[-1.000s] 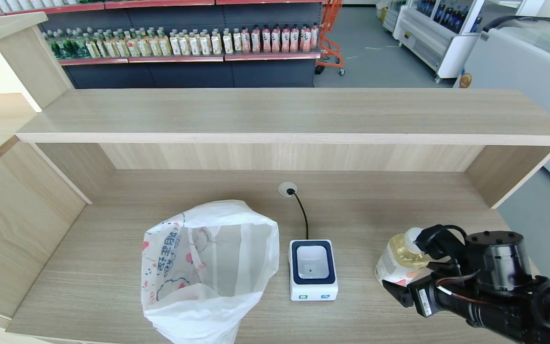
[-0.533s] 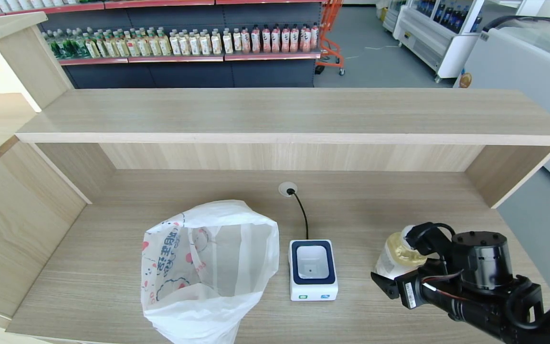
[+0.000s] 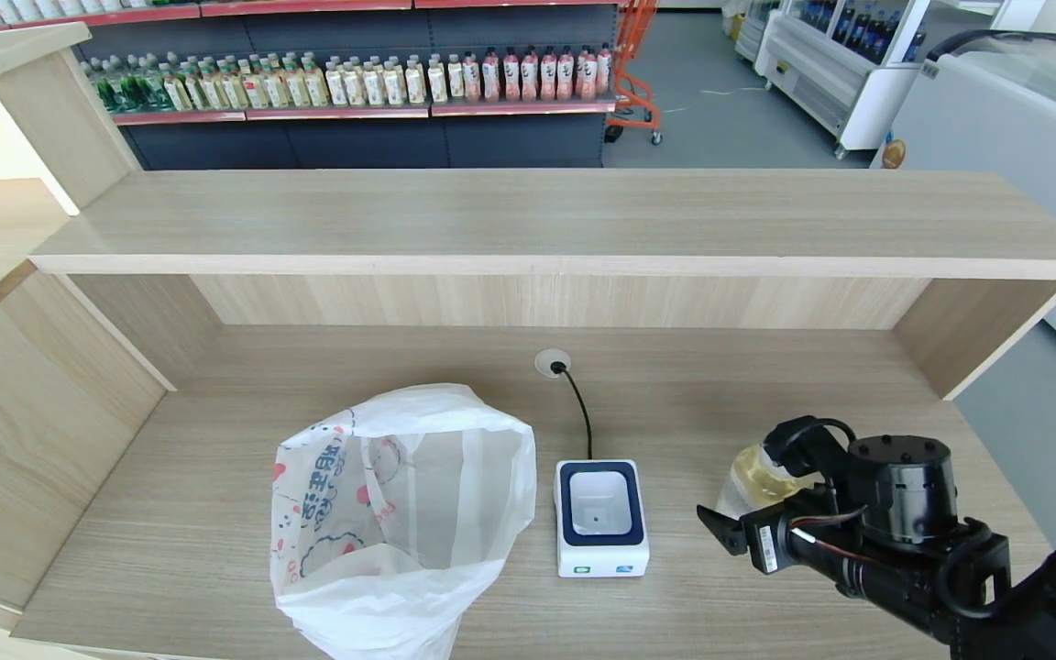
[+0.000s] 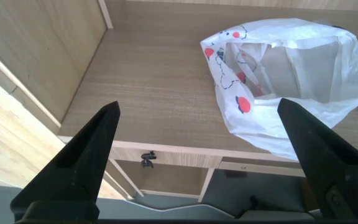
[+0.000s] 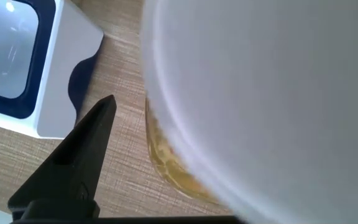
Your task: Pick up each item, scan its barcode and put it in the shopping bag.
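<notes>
A clear bottle of yellow liquid (image 3: 746,478) with a white label is at the right of the wooden counter (image 3: 216,477), and my right gripper (image 3: 750,502) is open around it. One dark finger (image 3: 717,531) sticks out on the bottle's scanner side. In the right wrist view the bottle (image 5: 260,93) sits very close, with one finger (image 5: 73,168) beside it and the scanner (image 5: 30,68) just past it. The white and blue scanner (image 3: 601,518) stands mid-counter. The white shopping bag (image 3: 400,513) stands open to its left. My left gripper (image 4: 199,107) hangs open off the counter's front edge, near the bag (image 4: 291,74).
A black cable (image 3: 578,403) runs from the scanner back to a grommet in the counter. A raised wooden ledge (image 3: 565,215) closes off the far side, and wooden side walls (image 3: 51,412) bound the left and right. Shop shelves with bottles stand beyond.
My right gripper has moved left toward the scanner, moving in around the bottle. The bottle's white cap is now hidden behind the arm. Bag and scanner have not moved.
</notes>
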